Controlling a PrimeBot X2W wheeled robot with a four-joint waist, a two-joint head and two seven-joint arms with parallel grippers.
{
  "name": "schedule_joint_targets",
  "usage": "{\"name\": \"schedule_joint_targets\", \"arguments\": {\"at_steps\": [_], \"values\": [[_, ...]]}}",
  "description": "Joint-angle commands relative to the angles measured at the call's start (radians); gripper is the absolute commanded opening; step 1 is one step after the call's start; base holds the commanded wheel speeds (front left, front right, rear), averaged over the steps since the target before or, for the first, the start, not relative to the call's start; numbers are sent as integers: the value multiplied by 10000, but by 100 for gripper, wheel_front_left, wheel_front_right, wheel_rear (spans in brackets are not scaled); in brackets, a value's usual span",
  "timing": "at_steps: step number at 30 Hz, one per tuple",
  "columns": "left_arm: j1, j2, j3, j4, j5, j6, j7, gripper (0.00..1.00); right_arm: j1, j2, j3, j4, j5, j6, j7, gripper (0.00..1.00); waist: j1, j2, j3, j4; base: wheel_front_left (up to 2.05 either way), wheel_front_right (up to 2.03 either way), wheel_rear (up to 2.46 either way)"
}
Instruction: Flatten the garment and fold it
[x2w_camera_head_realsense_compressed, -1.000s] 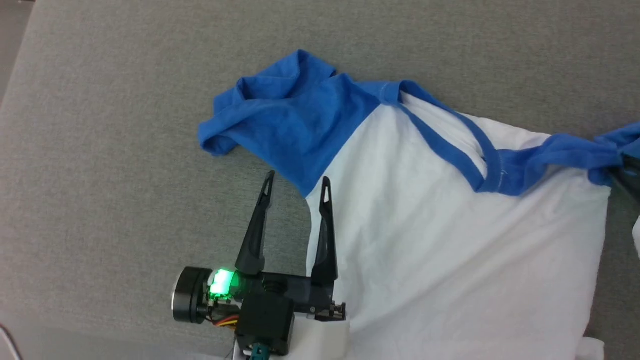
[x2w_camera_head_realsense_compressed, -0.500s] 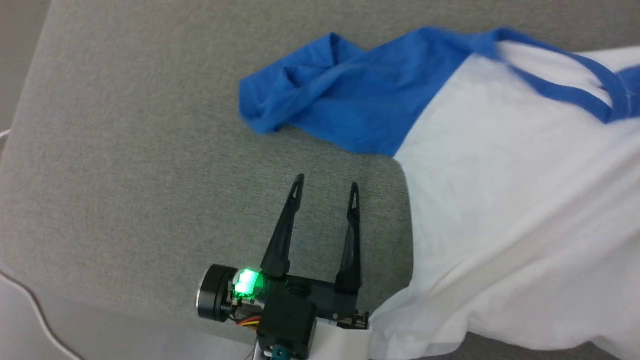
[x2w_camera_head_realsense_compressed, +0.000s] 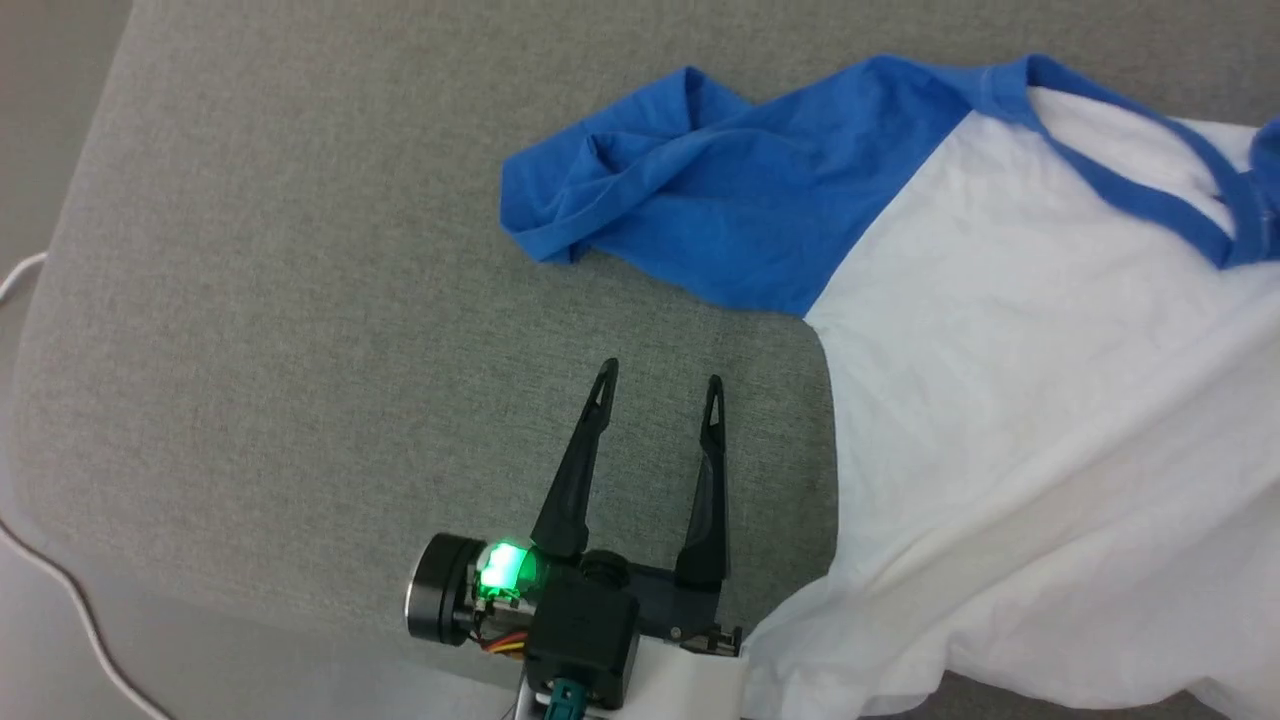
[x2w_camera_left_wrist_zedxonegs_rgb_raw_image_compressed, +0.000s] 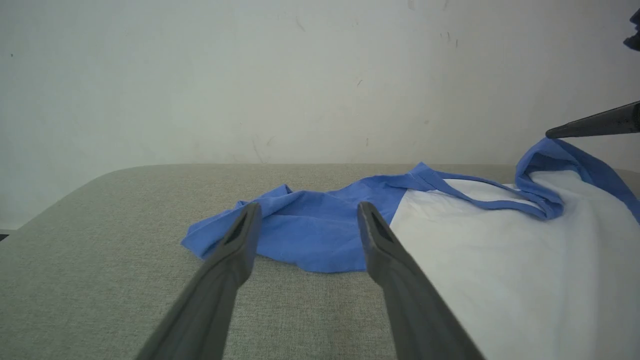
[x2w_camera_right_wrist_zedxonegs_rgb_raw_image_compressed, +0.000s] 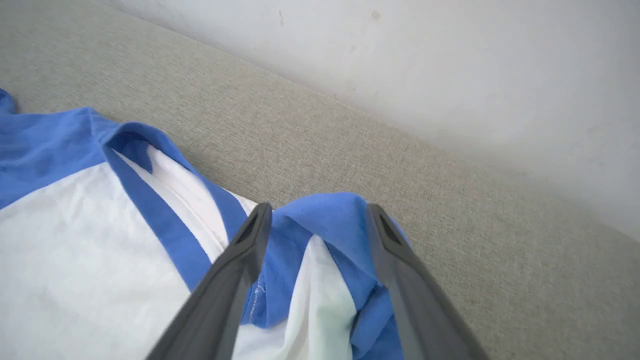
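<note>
Left hand (x2w_camera_head_realsense_compressed: 660, 378) released and empty; right hand (x2w_camera_right_wrist_zedxonegs_rgb_raw_image_compressed: 319, 212) spread wide, astride a raised blue fold of the soft white-bodied, blue-sleeved jersey garment (x2w_camera_right_wrist_zedxonegs_rgb_raw_image_compressed: 75, 235).
Just past the left fingertips (x2w_camera_head_realsense_compressed: 606, 374) lies its crumpled blue sleeve; the white body spreads to that hand's right over the grey woven tabletop (x2w_camera_head_realsense_compressed: 250, 300).

Soft matt cloth garment (x2w_camera_head_realsense_compressed: 1000, 420), rough woven surface (x2w_camera_head_realsense_compressed: 300, 300)

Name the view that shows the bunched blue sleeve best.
Head view: it sees the sleeve whole from above, creases and all, with nothing in front. The left wrist view sees it low and foreshortened, partly behind the left fingers. The right wrist view catches its shoulder end at the frame edge.
</note>
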Motion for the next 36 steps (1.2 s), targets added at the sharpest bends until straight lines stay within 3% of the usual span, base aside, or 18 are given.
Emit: {"name": "schedule_joint_targets", "arguments": {"at_steps": [1, 5, 9, 21, 22, 23, 24, 25, 36], "values": [[-111, -27, 18, 27, -55, -50, -47, 100, 391, -291, -124, -568, 383, -11, 208, 100, 0, 1, -435, -153, 0, 0, 0], [24, 26, 87, -46, -120, -89, -47, 100, 1266, -785, -397, -1931, 887, -11, 629, 100, 0, 1, -595, -150, 0, 0, 0], [122, 42, 109, -154, -118, -110, -47, 100, 2025, -890, -303, -2343, 615, -11, 639, 100, 0, 1, -472, -75, 0, 0, 0], [-33, -38, -73, -301, -35, -34, -47, 100, 1898, -498, 1287, -763, 23, -11, -151, 100, 0, 1, 37, 252, 0, 0, 0], [-32, -40, -68, -297, -36, -26, -47, 100, 1847, -513, 1413, -633, 3, -11, -187, 96, 0, 1, 31, 252, 0, 0, 0], [-33, -43, -63, -288, -39, -20, -47, 100, 1796, -526, 1524, -511, -7, -11, -211, 58, 0, 1, 22, 250, 0, 0, 0], [-40, -46, -59, -283, -43, -15, -47, 100, 1729, -529, 1589, -412, -6, -11, -287, 40, 0, 1, 14, 245, 0, 0, 0], [-51, -49, -59, -277, -47, -11, -47, 100, 1642, -538, 1620, -330, -25, -11, -399, 1, 0, 1, 1, 238, 0, 0, 0], [-68, -74, -96, -247, -151, -93, -47, 100, 301, -1031, 1432, -817, 265, -11, -738, 0, 0, 1, -123, 229, 0, 0, 0]]}}
